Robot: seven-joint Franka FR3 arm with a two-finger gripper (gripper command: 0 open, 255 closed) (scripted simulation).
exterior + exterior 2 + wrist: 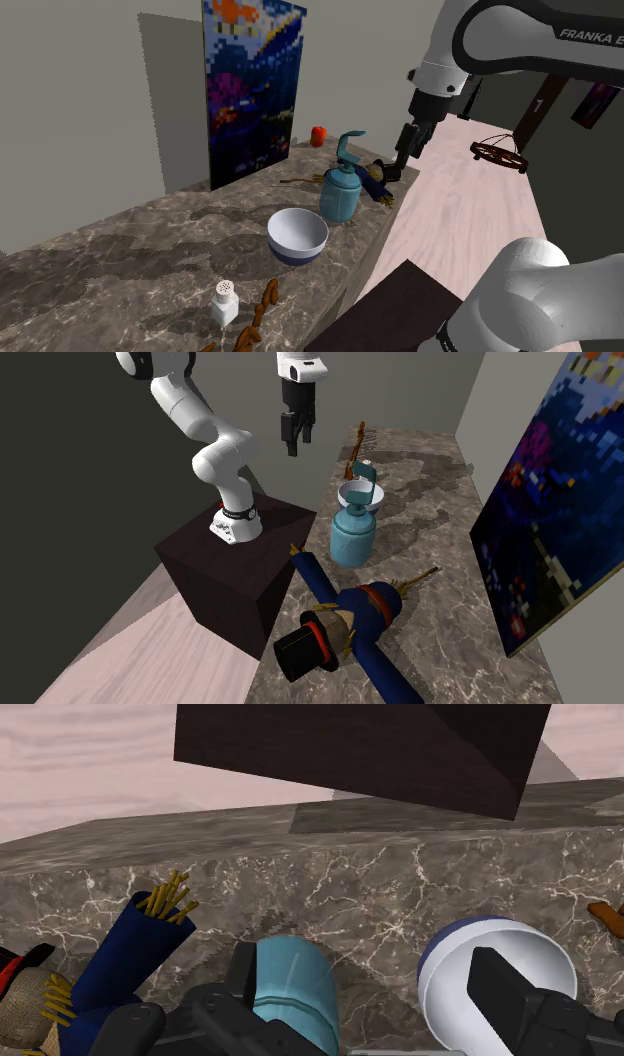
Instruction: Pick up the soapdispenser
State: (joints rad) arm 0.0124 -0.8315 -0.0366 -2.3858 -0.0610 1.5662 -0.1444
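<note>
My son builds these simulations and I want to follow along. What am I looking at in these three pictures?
This is a simulated robot: a white jointed arm fixed on a dark box stand, ending in a black two-finger gripper. The shoulder view looks down over the counter from beside the stand. The second exterior view looks back along the counter toward the arm. The wrist view comes from a camera on the hand, looking along the fingers.

On the dark marbled counter stand a teal soap dispenser with a pump top, a white bowl with a blue outside and a small white shaker. A scarecrow doll in blue with a black hat lies flat.

The gripper hangs open in the air above the counter and holds nothing.
</note>
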